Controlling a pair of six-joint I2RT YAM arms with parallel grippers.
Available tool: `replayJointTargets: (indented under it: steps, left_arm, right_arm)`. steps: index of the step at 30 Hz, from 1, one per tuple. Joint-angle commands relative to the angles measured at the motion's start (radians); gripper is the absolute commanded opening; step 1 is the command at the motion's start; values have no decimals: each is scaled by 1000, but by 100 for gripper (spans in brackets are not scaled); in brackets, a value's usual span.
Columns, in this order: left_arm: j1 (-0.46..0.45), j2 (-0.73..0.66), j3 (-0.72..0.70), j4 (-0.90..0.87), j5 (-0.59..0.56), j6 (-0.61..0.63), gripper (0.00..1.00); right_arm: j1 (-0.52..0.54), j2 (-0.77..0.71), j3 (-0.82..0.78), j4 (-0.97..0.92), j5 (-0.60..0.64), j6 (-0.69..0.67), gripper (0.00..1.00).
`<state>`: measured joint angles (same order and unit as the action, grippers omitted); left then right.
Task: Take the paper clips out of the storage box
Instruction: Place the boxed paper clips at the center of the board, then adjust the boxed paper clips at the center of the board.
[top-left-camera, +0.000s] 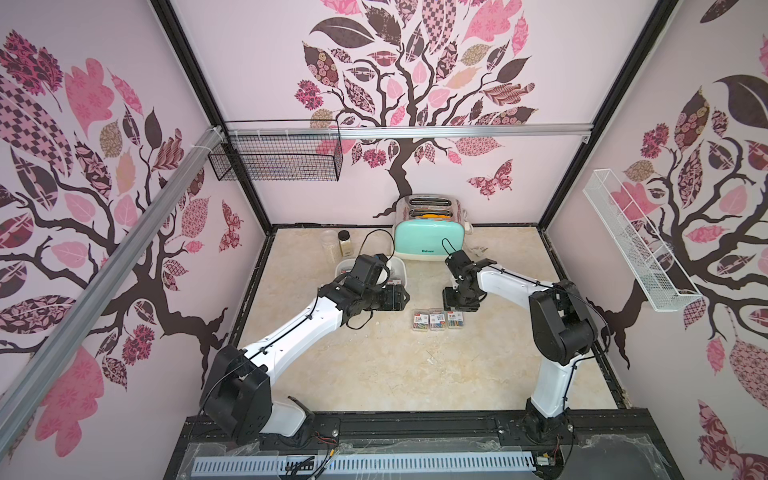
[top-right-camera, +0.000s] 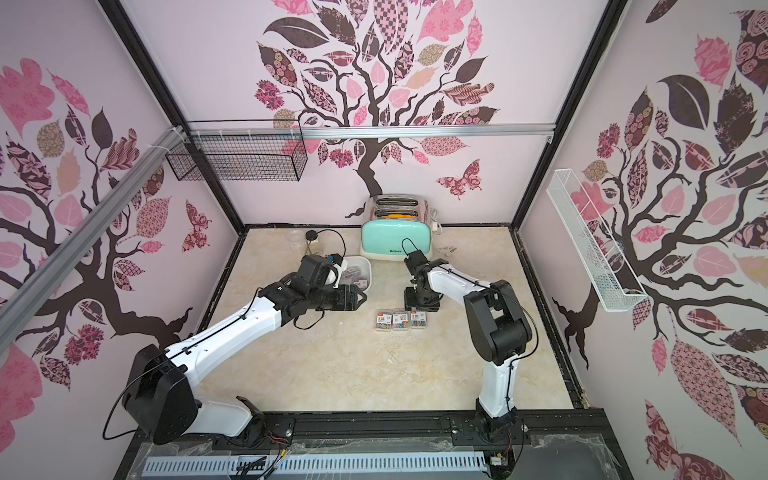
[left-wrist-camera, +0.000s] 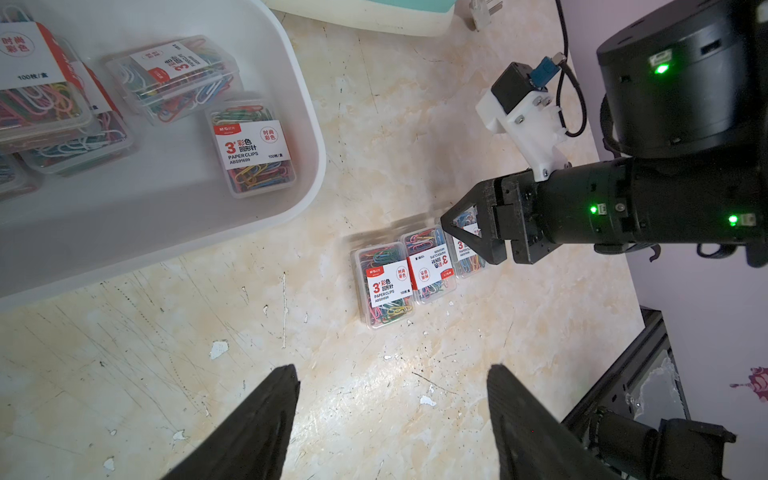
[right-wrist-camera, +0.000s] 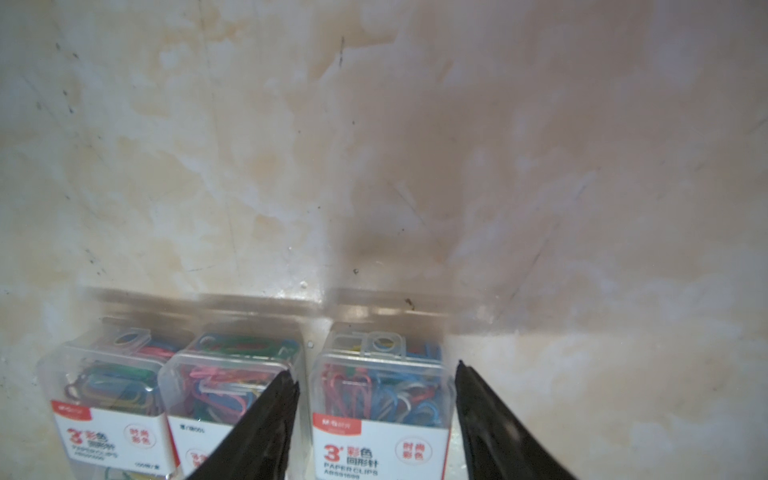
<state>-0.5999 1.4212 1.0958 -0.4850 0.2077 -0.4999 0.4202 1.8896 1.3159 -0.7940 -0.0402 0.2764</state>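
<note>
While three cases of paper clips (top-left-camera: 435, 319) lie in a row on the worktop (top-left-camera: 395, 374), out in the open between the two arms, more cases (left-wrist-camera: 253, 149) sit inside the storage box (left-wrist-camera: 318, 158) — one flat and alone near its rounded corner, the others piled toward the other end.

In the row, two cases touch edge to edge. A slim gap parts the middle one from the end case (right-wrist-camera: 382, 399) on the right.

The right gripper (right-wrist-camera: 376, 372) points down over that end case with its jaws parted a little wider than the case. One finger is in the slim gap and the other is just outside the free edge. The case itself rests flat on the worktop.

The left gripper (left-wrist-camera: 392, 368) hangs wide with nothing between its fingers, over bare worktop between the box's rounded corner and the row.

The storage box stands further back, near the toaster (top-left-camera: 419, 243) and two jars (top-left-camera: 337, 245), with its rim well apart from the row. In front of the row a broad stretch of worktop runs to the front edge — and it carries on to the right of the end case too.
</note>
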Motion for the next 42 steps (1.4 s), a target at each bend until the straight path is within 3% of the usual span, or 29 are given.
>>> replayJointTargets:
  steps: [1,10,22,27,28,29,42]
  left_arm:
    - [0,7,24,10,6,8,77]
    - [0,6,22,21,4,7,77]
    - [0,19,34,17,-9,1,78]
    - [1,38,58,-8,-20,6,84]
    - [3,39,62,-12,-26,7,94]
    - [3,40,64,-18,-29,6,96]
    - [14,64,88,-65,-94,7,98]
  right_arm:
    - [-4,-6,39,-14,21,14,64]
    - [-10,-82,83,-93,59,19,62]
    - [-94,-87,22,-140,101,55,51]
    - [-95,-57,5,-111,63,63,51]
    - [-96,-52,1,-105,56,63,51]
    - [-96,-45,0,-103,49,63,51]
    - [-88,-26,-37,-82,8,55,51]
